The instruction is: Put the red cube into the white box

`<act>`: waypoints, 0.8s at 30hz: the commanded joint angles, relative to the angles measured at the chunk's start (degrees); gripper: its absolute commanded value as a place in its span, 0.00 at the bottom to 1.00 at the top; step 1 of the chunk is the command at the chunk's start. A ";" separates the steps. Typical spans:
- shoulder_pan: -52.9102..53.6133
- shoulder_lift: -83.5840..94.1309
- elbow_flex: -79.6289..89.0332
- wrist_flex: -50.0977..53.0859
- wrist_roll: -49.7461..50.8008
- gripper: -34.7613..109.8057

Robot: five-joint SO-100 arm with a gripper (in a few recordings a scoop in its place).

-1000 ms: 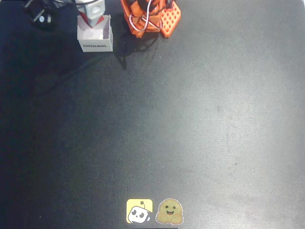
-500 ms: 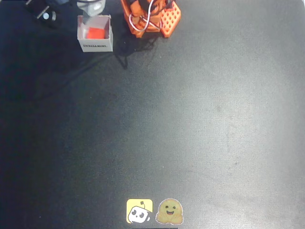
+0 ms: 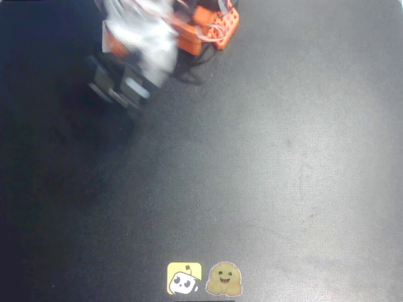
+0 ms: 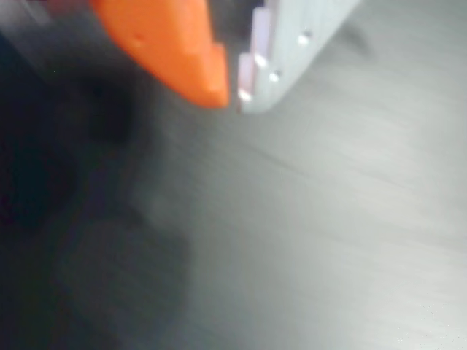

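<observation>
Two stickers [image 3: 204, 279] on dark table [image 3: 283, 157].

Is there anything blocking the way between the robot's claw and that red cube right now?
Cannot tell: in the overhead view the blurred arm covers the top-left corner. In the wrist view the gripper, fingertips together, has bare dark table below it.

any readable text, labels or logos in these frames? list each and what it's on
No readable words or numbers.
Yellow sticker on the table's near edge in the overhead view: a cartoon robot face, no text.
Tan sticker beside it: a smiling face, no text.
The arm is motion-blurred, so any print near it cannot be read.
Wrist view: gripper fingers bear no lettering.
</observation>
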 commanded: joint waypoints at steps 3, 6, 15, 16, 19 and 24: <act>-21.88 -3.69 1.85 -9.58 11.95 0.24; -22.24 2.90 8.17 -11.78 12.04 0.24; -19.69 34.98 31.20 -8.17 12.04 0.24; -18.98 37.09 32.78 -7.73 12.13 0.24; -17.58 43.86 38.23 -6.24 12.39 0.24; -16.26 48.08 42.89 -4.48 11.95 0.24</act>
